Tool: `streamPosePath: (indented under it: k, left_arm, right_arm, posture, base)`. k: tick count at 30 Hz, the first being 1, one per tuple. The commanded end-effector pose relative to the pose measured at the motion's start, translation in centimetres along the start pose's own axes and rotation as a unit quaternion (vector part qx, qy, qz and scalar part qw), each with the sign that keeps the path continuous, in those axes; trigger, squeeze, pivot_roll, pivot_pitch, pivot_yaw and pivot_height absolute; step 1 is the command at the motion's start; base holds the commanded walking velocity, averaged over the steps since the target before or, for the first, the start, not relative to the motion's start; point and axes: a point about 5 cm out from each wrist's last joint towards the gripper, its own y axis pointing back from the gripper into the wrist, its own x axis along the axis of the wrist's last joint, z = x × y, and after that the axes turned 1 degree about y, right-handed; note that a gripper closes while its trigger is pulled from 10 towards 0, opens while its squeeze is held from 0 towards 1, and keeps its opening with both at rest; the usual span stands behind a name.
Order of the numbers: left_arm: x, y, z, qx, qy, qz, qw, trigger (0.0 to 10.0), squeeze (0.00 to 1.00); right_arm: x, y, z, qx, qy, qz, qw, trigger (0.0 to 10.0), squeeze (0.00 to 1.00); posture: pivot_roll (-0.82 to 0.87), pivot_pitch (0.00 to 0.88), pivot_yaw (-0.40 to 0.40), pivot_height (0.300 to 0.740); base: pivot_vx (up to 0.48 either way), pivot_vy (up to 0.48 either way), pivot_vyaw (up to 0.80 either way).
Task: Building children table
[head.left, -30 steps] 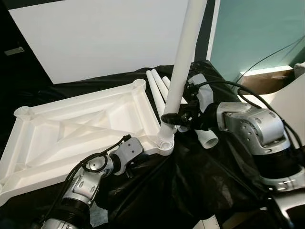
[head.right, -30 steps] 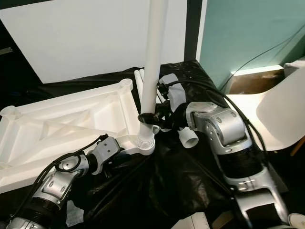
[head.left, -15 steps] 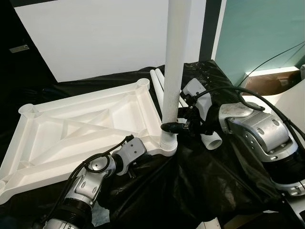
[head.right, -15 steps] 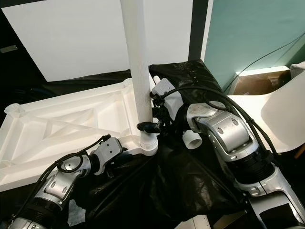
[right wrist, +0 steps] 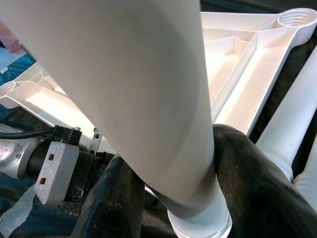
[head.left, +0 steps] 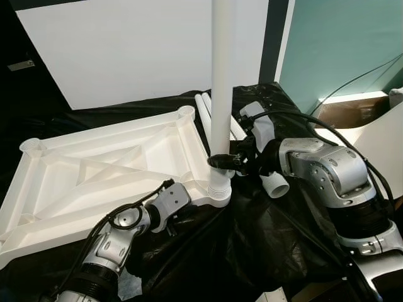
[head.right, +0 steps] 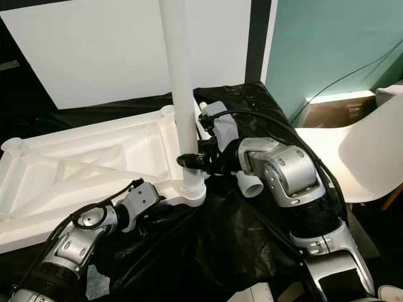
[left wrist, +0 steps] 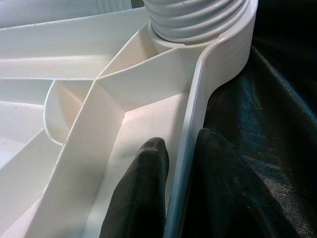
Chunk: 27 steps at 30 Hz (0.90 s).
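White leg (head.left: 221, 94): stood upright in the near corner socket of the tabletop (head.left: 101, 176), threaded end showing at the socket.
Tabletop: laid underside up on black sheet (head.left: 264, 245).
Right pincer (head.left: 221, 161): clamped round the leg just above the thread.
Left pincer (left wrist: 171, 198): pinched on the tabletop's rim beside that socket.
Spare legs (head.left: 203, 110): laid behind the leg.

You had one white tabletop (head.left: 107, 170) lying underside up, with four corner sockets countable — one of them taken by the single upright leg (head.left: 220, 94). Spare legs (head.left: 203, 113) lay behind it — at least three, the exact count hidden. There were two grippers: left gripper (left wrist: 171, 198), right gripper (head.left: 221, 161). One white chair (head.right: 371, 157) stood nearby.
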Motion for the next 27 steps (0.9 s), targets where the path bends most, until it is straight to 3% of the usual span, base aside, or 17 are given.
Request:
streamPosePath:
  k: [1, 9, 11, 13, 15, 17, 18, 21, 23, 27]
  left_arm:
    - [-1.4, -0.2, 0.5, 0.016, 0.026, -0.019, 0.999, 10.0, 0.00]
    - [-1.3, -0.4, 0.5, 0.018, 0.027, -0.017, 0.999, 10.0, 0.00]
    - [-1.4, -0.3, 0.5, 0.019, 0.028, -0.017, 0.999, 10.0, 0.00]
    - [-1.4, -0.4, 0.6, 0.020, 0.028, -0.017, 0.999, 10.0, 0.00]
    - [-1.4, -0.4, 0.6, 0.020, 0.028, -0.017, 0.999, 10.0, 0.00]
    - [-1.3, -0.4, 0.6, 0.020, 0.028, -0.016, 0.999, 10.0, 0.00]
    - [-1.3, -0.3, 0.6, 0.021, 0.027, -0.016, 0.999, 10.0, 0.00]
    - [-1.3, -0.3, 0.6, 0.021, 0.027, -0.016, 0.999, 10.0, 0.00]
    - [-1.7, 0.3, 0.7, 0.023, 0.029, -0.021, 0.999, 10.0, 0.00]
    - [-1.9, 0.5, 0.8, 0.024, 0.031, -0.024, 0.999, 10.0, 0.00]
  right_arm:
    - [-3.2, -0.6, 0.3, 0.010, -0.078, -0.075, 0.994, 10.0, 0.00]
    - [-3.2, -0.6, 0.6, -0.021, -0.084, -0.066, 0.994, 10.0, 0.00]
    - [-3.4, -1.6, 0.0, -0.064, -0.059, -0.009, 0.996, 10.0, 0.00]
    - [-3.9, -2.2, -0.5, -0.089, -0.065, 0.034, 0.993, 10.0, 0.00]
    - [-4.1, -2.3, -0.7, -0.095, -0.063, 0.046, 0.992, 10.0, 0.00]
    - [-4.3, -2.5, -1.5, -0.092, -0.036, 0.087, 0.991, 10.0, 0.00]
    - [-4.4, -2.6, -1.9, -0.080, -0.044, 0.105, 0.990, 10.0, 0.00]
    - [-4.4, -2.7, -2.1, -0.073, -0.054, 0.116, 0.989, 10.0, 0.00]
    - [-3.9, -2.7, -1.5, -0.105, -0.062, 0.173, 0.977, 10.0, 0.00]
    - [-3.7, -2.6, -1.3, -0.128, -0.059, 0.200, 0.970, 10.0, 0.00]
  posture:
    - [-0.05, 0.000, 0.028, 0.740]
    - [-0.05, 0.000, 0.021, 0.740]
    - [-0.05, 0.000, 0.021, 0.740]
    - [-0.05, 0.000, 0.022, 0.740]
    - [-0.04, 0.000, 0.022, 0.740]
    - [-0.04, 0.000, 0.022, 0.740]
    - [-0.03, 0.000, 0.023, 0.740]
    - [-0.03, 0.000, 0.023, 0.740]
    - [-0.01, 0.000, 0.024, 0.740]
    - [0.00, 0.000, 0.027, 0.740]
  base:
    - [0.000, 0.000, 0.00]
    - [0.000, 0.000, 0.00]
    - [0.000, 0.000, 0.00]
    - [0.000, 0.000, 0.00]
    - [0.000, 0.000, 0.00]
    - [0.000, 0.000, 0.00]
    - [0.000, 0.000, 0.00]
    - [0.000, 0.000, 0.00]
    - [0.000, 0.000, 0.00]
    - [0.000, 0.000, 0.00]
